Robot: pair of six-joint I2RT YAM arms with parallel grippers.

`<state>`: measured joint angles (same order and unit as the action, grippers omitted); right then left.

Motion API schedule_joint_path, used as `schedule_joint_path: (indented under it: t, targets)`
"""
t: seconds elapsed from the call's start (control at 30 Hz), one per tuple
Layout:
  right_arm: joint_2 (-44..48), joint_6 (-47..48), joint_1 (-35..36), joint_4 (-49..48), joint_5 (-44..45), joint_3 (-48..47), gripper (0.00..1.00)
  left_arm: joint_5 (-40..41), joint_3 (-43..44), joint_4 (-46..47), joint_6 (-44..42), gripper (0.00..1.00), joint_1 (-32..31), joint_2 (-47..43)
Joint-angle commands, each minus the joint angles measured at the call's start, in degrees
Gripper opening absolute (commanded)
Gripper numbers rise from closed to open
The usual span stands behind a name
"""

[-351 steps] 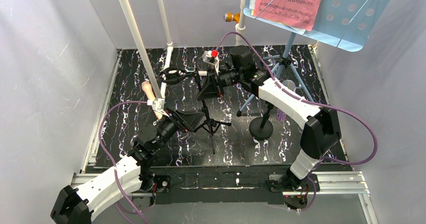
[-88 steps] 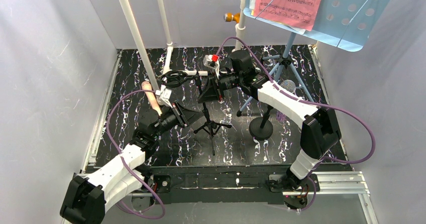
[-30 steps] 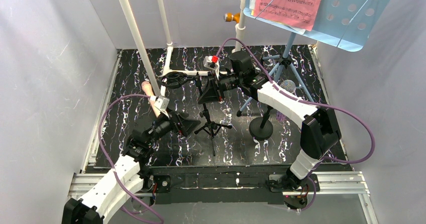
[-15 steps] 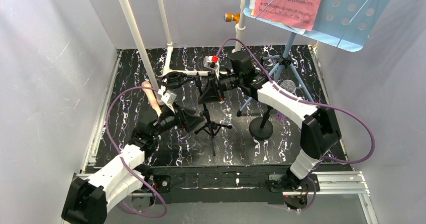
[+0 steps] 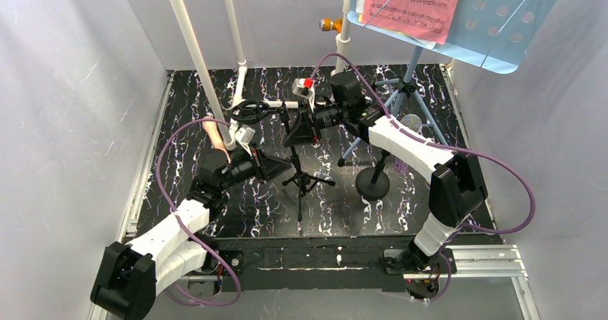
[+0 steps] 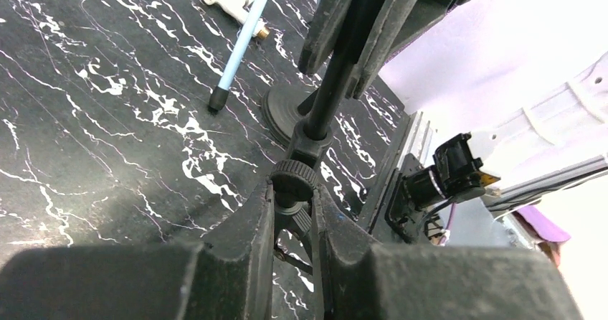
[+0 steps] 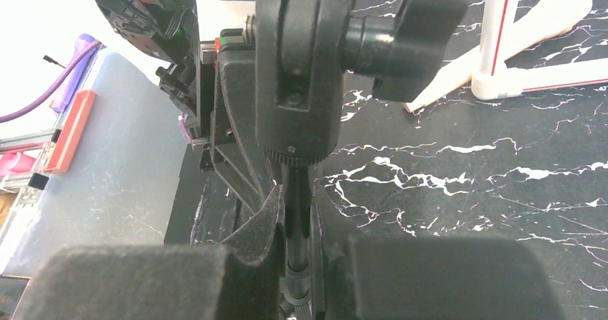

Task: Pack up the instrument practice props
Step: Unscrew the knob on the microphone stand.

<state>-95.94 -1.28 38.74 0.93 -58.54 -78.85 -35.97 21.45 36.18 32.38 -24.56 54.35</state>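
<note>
The black tripod mic mount stands mid-table. My left gripper is shut on its lower collar, just above the legs. Higher up, my right gripper is shut on the same mount's thin pole, below the clip head. The pink microphone lies on the mat behind my left arm, partly hidden. The glittery purple microphone sits on the round-base mount. The light-blue music rack holds pink sheet music at top right.
The white pipe frame rises at the back left, its foot next to the pink microphone. The music rack's blue legs spread on the black marbled mat. Grey walls close in both sides.
My left gripper has stayed at the tripod mount's lower collar and closed on it from wide open. The right arm has stayed on the pole.
</note>
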Motion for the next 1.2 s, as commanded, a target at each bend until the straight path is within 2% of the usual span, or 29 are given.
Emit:
schedule_joint_path:
  t: [0.0,0.1,0.13,0.2,0.27,0.37,0.77,1.0,1.07,1.17]
  targets:
    - [2.96,-0.52,0.37,-3.57,-2.46,-0.25,0.01,0.06,2.18,2.81,6.12,0.0,0.12,-0.42]
    - [2.87,-0.47,0.37,-3.56,-2.45,-0.24,0.01,-0.14,2.15,3.01,9.47,0.0,0.1,-0.37]
    - [2.94,-0.48,0.37,-3.49,-2.45,-0.25,0.01,-0.02,1.86,3.01,9.27,0.06,0.12,-0.61]
    - [3.02,-0.48,0.34,-3.48,-2.45,-0.25,0.01,0.66,0.54,3.02,7.57,0.25,0.13,-2.08]
    - [3.1,-0.47,0.34,-3.48,-2.46,-0.25,0.01,1.7,-0.79,3.02,5.33,0.37,0.17,-3.5]
    - [3.19,-0.48,0.37,-3.48,-2.54,-0.25,0.01,1.78,-1.41,3.03,2.55,0.42,0.21,-4.49]
    - [3.38,-0.46,0.37,-3.48,-2.71,-0.25,0.01,-2.66,3.07,3.02,1.46,0.36,0.16,1.6]
    - [3.29,-0.48,0.37,-3.48,-2.72,-0.17,0.01,-2.9,3.07,3.74,3.65,0.15,0.21,1.35]
    - [3.28,-0.47,0.37,-3.48,-2.72,-0.16,0.01,-2.58,2.92,4.12,5.36,0.05,0.2,0.93]
    - [3.3,-0.47,0.36,-3.54,-2.63,-0.15,0.01,-0.41,2.19,4.41,9.91,0.0,0.21,-0.24]
